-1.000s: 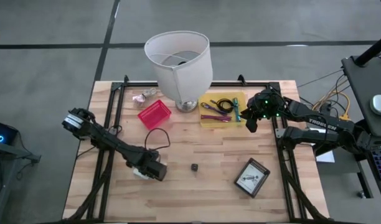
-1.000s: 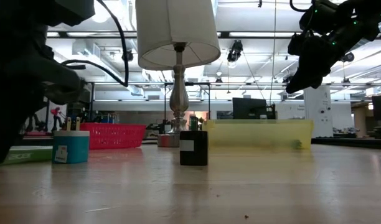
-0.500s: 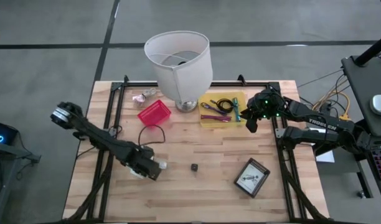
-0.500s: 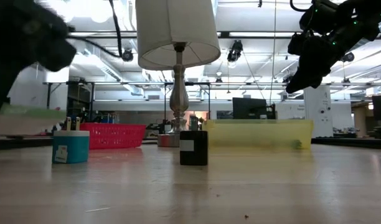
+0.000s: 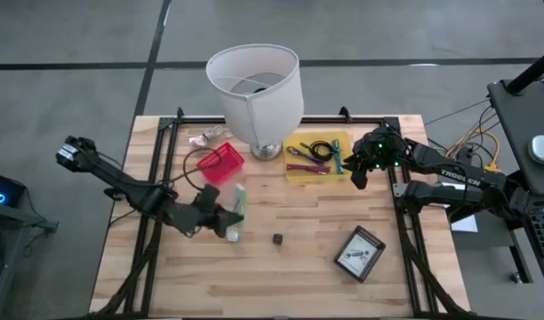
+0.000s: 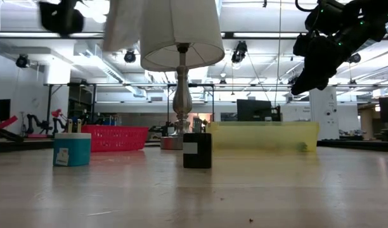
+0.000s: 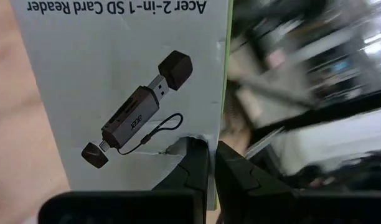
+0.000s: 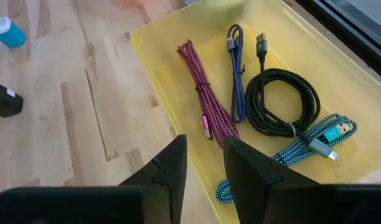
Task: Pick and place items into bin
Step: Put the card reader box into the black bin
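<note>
A: Item one, held?
B: White card-reader box (image 7: 125,93), flat cardboard, in the left gripper (image 5: 220,216), left of centre in the overhead frame, lifted off the tabletop (image 5: 290,267). The fingers (image 7: 193,168) are clenched on one edge of it. Likely light and stiff; the thin card may dent or swing from an edge pinch.

A: Bin contents?
B: Yellow tray (image 8: 147,46), upper middle of the overhead frame: a purple-red braided cable (image 8: 203,93), a blue cable (image 8: 236,68), a coiled black cable (image 8: 281,102), a teal braided cable (image 8: 315,140). All soft and floppy; best taken at the bundled middle.

A: Right gripper?
B: Right gripper (image 5: 359,171) hangs at the tray's right edge, fingers (image 8: 172,171) parted, holding nothing.

A: Loose stock?
B: Small black cube (image 5: 277,238) at lower centre, a teal-and-white plug (image 6: 71,149) at left in the table-level frame, and a dark flat box (image 5: 360,252) at lower right. Rigid; pinch across opposite sides.

A: Not for picking?
B: Lamp (image 5: 255,89), red basket (image 5: 220,162).
</note>
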Motion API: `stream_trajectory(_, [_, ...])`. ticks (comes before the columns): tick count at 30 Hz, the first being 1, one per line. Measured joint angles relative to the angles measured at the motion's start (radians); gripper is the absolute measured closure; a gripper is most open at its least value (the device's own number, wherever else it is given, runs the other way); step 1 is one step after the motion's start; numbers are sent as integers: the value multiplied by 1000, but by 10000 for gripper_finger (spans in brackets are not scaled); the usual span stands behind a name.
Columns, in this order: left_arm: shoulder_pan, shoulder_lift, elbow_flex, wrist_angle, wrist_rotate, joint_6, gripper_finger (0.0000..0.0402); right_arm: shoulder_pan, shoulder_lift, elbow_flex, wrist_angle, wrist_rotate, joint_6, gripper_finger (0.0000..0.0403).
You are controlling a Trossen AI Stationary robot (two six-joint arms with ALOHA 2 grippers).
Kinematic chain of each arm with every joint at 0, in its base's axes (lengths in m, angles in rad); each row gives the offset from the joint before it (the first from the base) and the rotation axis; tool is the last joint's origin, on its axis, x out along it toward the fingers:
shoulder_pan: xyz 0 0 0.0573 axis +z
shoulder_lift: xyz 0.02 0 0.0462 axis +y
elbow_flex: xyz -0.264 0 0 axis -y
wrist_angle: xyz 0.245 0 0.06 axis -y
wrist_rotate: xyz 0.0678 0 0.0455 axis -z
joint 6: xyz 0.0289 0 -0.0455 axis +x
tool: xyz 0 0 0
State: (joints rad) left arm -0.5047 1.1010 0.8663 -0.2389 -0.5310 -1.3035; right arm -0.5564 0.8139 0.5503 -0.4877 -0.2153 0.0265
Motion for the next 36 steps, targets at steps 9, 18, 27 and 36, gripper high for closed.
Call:
stream_trajectory(9, [4,92,-11,511,-67,457,401,0,0,-16,301,-353,112,305])
stream_trajectory(18, [7,260,-12,893,10,708,401,61,0,-64,718,-645,319,283])
stream_trajectory(27, [8,320,-10,933,86,691,401,183,5,-65,775,-565,353,188])
stream_trajectory(36, [28,317,-9,1031,318,716,401,296,110,-65,1103,-460,576,135])
